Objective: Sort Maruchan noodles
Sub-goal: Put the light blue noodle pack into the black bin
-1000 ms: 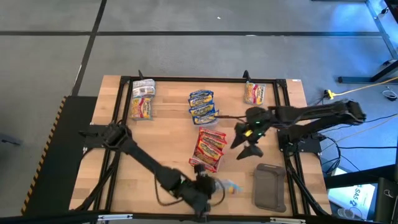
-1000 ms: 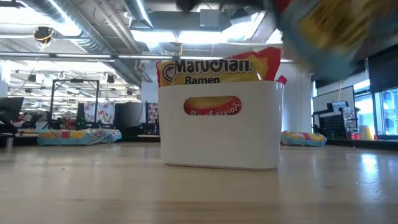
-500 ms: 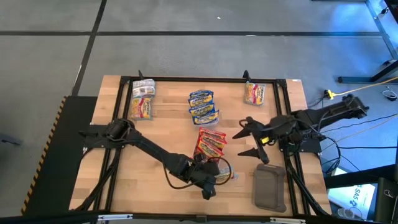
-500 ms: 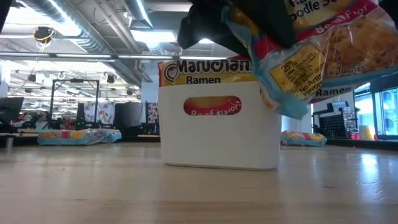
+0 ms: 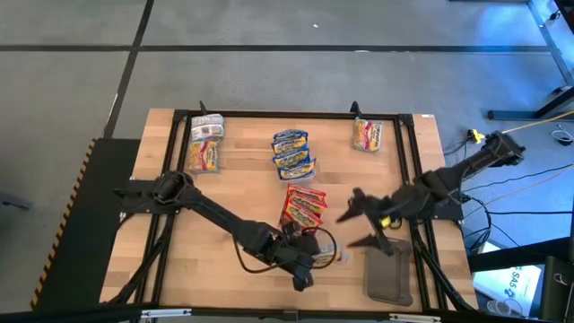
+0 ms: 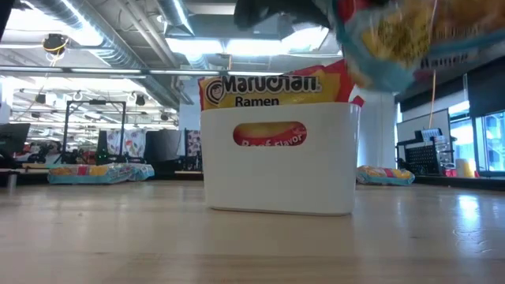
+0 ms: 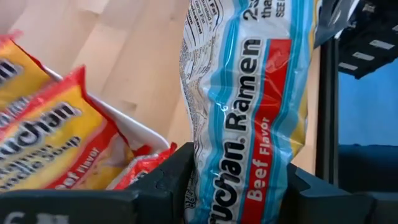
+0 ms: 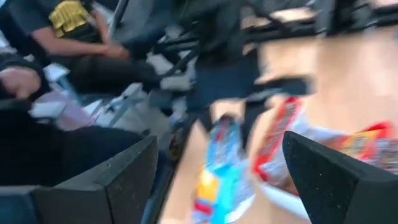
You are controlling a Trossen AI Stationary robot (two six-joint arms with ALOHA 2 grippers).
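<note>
A blue Maruchan packet with a red band [image 7: 249,112] hangs above the table near its front edge, with my left gripper [image 5: 318,256] shut on it. Beside it stands a white tray [image 5: 289,222] [image 6: 276,170] holding upright red-orange packets [image 5: 303,206] [image 7: 50,143]. More blue packets [image 5: 293,154] lie at the far middle, silver-grey ones [image 5: 206,148] at the far left, and one packet [image 5: 368,135] at the far right. My right gripper [image 5: 359,220] [image 8: 219,143] is open and holds nothing, right of the white tray and above the dark grey tray's far end. My left gripper pinches the blue packet between its two fingers [image 7: 161,186], which stand on its two long sides near one end [image 7: 242,180]. The printed face is turned toward the wrist camera and the rest of the packet reaches out beyond the fingers. It is lifted clear of the table [image 6: 394,39].
A dark grey tray [image 5: 390,269] lies at the near right corner. Black frame rails [image 5: 269,114] run along the table's edges. A seated person [image 8: 68,37] shows beyond the table in the right wrist view. Bare wood [image 5: 206,224] lies left of the white tray.
My left gripper has carried the blue packet a little away from the near edge, toward the white tray, rolling it as it went. My right gripper, still open, has swung away from the white tray's right side toward the near edge and turned.
</note>
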